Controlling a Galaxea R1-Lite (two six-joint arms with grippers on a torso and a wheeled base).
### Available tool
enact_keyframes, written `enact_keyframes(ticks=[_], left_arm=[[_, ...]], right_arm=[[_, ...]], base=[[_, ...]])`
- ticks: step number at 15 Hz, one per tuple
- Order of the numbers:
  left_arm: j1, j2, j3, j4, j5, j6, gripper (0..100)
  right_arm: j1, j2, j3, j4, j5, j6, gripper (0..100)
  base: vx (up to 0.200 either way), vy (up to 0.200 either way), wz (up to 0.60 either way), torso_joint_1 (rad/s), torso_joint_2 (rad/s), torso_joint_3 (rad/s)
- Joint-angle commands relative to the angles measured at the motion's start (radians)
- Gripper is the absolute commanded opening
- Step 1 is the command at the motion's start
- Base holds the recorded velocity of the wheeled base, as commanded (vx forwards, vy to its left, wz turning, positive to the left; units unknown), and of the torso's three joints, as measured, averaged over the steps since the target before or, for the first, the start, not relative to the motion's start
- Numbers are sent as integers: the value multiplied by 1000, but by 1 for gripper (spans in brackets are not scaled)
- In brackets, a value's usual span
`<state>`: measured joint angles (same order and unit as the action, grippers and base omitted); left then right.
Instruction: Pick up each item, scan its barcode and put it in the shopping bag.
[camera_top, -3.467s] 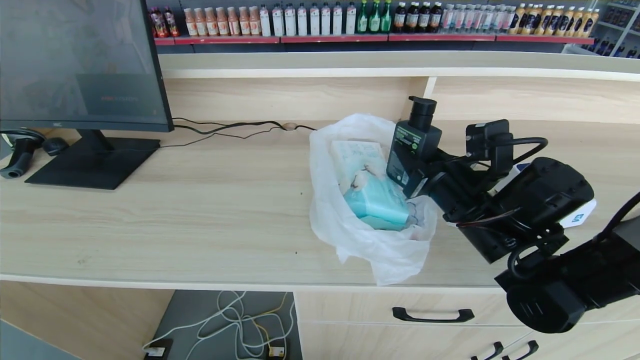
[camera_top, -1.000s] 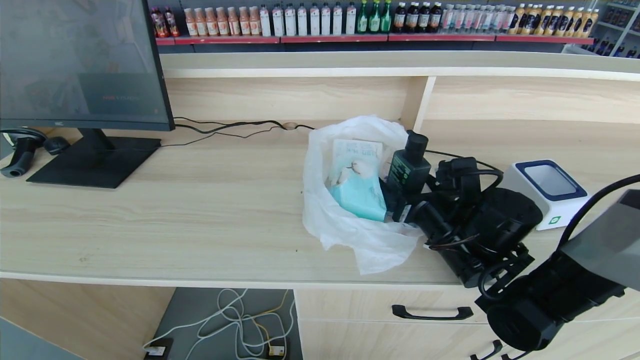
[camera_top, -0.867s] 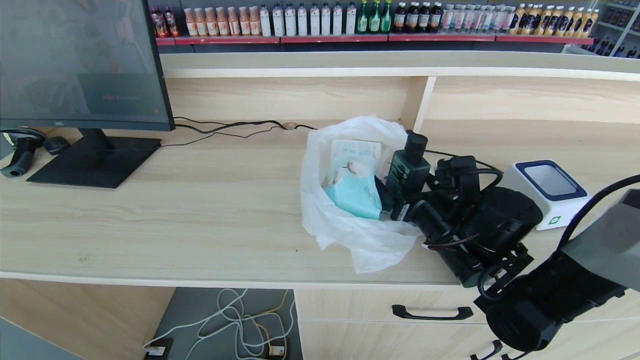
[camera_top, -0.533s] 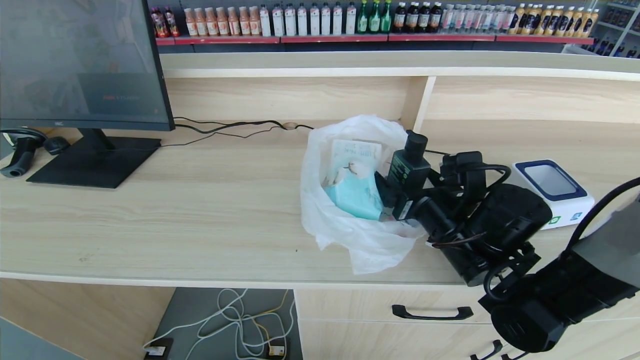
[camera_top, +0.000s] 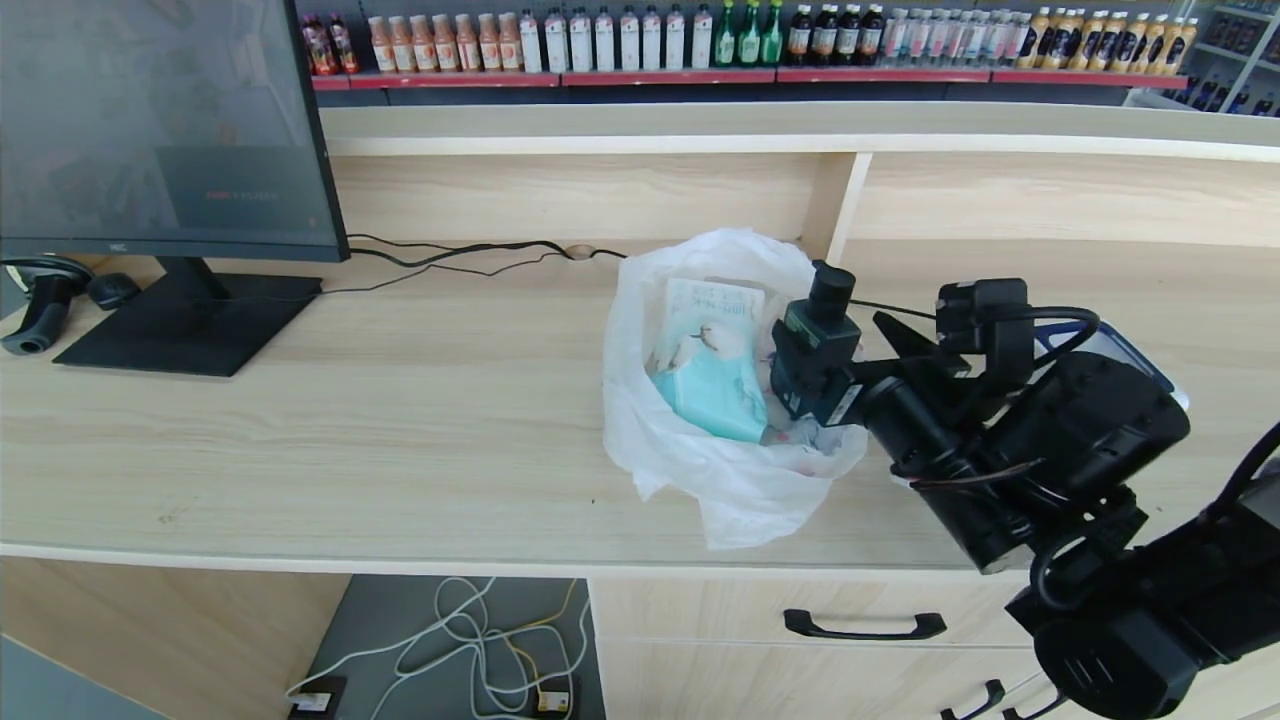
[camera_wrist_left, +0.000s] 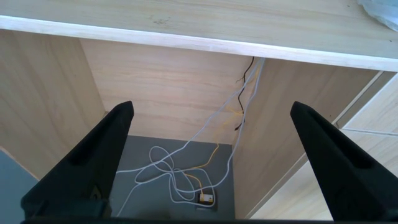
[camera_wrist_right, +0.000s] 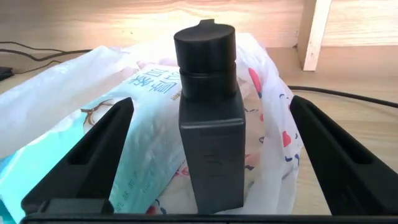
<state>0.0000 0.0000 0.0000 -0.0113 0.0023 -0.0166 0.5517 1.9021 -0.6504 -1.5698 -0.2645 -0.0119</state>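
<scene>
light wood shop counter (camera_top: 400, 420) with a black flat monitor (camera_top: 160, 120) on its left part; behind it, a red-edged shelf of drink bottles (camera_top: 700, 40). a white plastic shopping bag (camera_top: 720, 480) sits open on the counter, holding a teal-and-white soft pack (camera_top: 710, 385) and, upright beside it, a dark green square bottle with black cap (camera_wrist_right: 211, 155). right gripper (camera_wrist_right: 211, 102): fingers spread wide either side of the bottle, touching neither face. left gripper (camera_wrist_left: 211, 106): equally wide, empty, below the counter edge, facing loose white cables (camera_wrist_left: 180, 180).

Most of the scanner (camera_top: 1150, 358) is hidden behind the right arm (camera_top: 1090, 420).
</scene>
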Motion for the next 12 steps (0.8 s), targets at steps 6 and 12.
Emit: enact_keyframes(ticks=[6, 12], left_arm=[[0, 0, 0, 1, 1, 1, 100], [0, 0, 0, 1, 1, 4, 100]], right_arm=[[20, -147, 107, -1, 1, 0, 100], [22, -388, 382, -1, 1, 0, 100]], base=[[0, 0, 0, 0, 0, 0], [0, 0, 0, 0, 0, 0]])
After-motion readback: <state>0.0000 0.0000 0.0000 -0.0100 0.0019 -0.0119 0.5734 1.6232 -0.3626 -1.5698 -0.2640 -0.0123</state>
